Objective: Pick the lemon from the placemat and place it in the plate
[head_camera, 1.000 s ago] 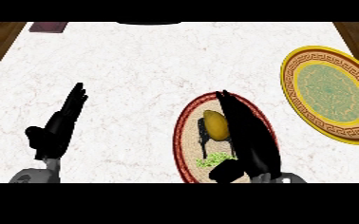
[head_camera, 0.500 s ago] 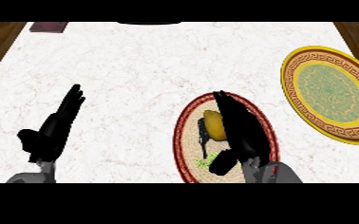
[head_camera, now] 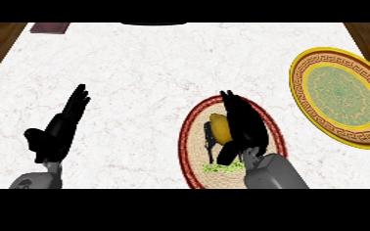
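A yellow lemon [head_camera: 218,127] lies on a round woven placemat [head_camera: 191,144] with a red rim, near the counter's front. My right hand [head_camera: 242,122] lies over the placemat, its straight fingers along the lemon's right side and touching it. Its thumb [head_camera: 228,152] reaches under the lemon's near end. This hand is open and hides part of the lemon. The plate [head_camera: 336,95], yellow-rimmed with a green centre, sits at the right edge, apart from the placemat. My left hand [head_camera: 59,129] rests open at the lower left, fingers up.
The white marble counter [head_camera: 145,78] stretches between the hands and to the back. A small dark brown item [head_camera: 49,28] lies at the far left corner. A dark shape [head_camera: 153,23] shows at the back edge. The placemat bears a dark printed figure [head_camera: 211,144].
My right forearm has come further in and the hand has settled closer against the lemon. The left hand has barely shifted.
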`<state>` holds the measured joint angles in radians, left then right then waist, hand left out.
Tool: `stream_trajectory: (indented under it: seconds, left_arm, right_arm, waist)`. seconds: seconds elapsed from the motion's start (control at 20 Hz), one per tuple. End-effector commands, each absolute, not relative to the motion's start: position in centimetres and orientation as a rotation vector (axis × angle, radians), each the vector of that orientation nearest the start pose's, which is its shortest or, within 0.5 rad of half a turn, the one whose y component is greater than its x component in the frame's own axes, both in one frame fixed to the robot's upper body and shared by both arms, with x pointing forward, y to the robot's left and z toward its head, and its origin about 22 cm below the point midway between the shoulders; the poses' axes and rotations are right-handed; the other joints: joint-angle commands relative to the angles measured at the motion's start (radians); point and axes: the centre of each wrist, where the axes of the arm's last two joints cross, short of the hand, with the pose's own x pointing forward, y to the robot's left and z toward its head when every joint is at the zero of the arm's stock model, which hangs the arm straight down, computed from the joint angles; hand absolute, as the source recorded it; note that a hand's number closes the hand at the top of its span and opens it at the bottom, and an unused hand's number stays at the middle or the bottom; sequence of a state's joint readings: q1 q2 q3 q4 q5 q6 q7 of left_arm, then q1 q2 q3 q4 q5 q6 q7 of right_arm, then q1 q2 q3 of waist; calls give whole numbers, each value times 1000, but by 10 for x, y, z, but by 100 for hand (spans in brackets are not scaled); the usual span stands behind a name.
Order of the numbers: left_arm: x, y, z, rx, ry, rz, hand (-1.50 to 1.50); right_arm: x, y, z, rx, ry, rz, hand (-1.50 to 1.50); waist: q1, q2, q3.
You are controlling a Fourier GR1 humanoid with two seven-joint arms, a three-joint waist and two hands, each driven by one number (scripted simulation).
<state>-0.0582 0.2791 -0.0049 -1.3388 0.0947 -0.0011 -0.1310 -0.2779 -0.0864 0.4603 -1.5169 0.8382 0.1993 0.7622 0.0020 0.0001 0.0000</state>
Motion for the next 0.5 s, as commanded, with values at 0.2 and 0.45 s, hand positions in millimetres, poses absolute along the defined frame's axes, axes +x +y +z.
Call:
stream_trajectory:
  seconds: [0.2,0.45]
  left_arm:
    - [271,294,-5,150,-1523,-139,0]
    - [250,289,-33,141,-1527,-136,0]
  right_arm:
    - [275,-138,-8,-619,-1038,1130,150]
    - [278,-124,7,-602,-1082,1126,150]
  waist:
    - [3,2,1]
    - [-1,0,0]
